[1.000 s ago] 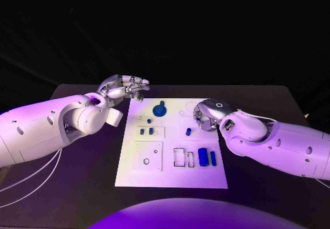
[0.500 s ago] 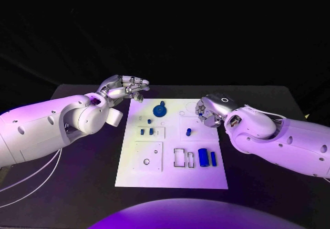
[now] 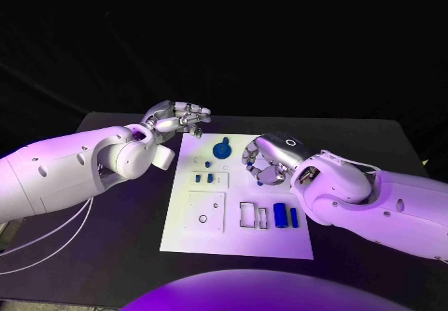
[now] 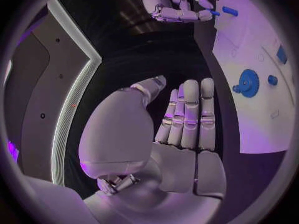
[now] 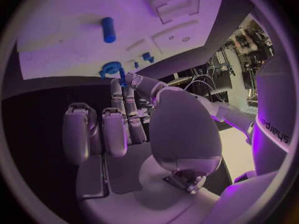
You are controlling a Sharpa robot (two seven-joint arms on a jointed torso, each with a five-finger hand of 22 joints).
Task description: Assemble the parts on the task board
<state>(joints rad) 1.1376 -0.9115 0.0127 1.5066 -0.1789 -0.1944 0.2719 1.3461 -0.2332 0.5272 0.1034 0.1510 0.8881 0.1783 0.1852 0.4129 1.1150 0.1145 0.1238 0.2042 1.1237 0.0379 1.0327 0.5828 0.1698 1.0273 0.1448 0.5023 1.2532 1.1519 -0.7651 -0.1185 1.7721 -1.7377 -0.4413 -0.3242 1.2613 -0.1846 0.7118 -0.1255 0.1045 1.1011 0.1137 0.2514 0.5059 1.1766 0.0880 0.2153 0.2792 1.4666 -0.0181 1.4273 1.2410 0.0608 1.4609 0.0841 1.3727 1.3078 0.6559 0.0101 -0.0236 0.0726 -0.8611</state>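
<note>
Nearest me, two blue bars [image 3: 285, 216] lie on the white board [image 3: 187, 243]. Further on, the right hand [image 3: 265, 163], fingers curled on a small blue part, has moved over its middle. Beyond, the left hand [image 3: 175, 119] waits, fingers apart.

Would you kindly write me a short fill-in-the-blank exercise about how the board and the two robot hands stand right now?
1. The gear lying on the white board is ____ in colour.
2. The robot hand hovering over the middle of the board is the ____ one.
3. The left robot hand sits off the board's far ____ corner, as seen from the head camera.
4. The left robot hand holds ____ .

Missing words: blue; right; left; nothing
</note>
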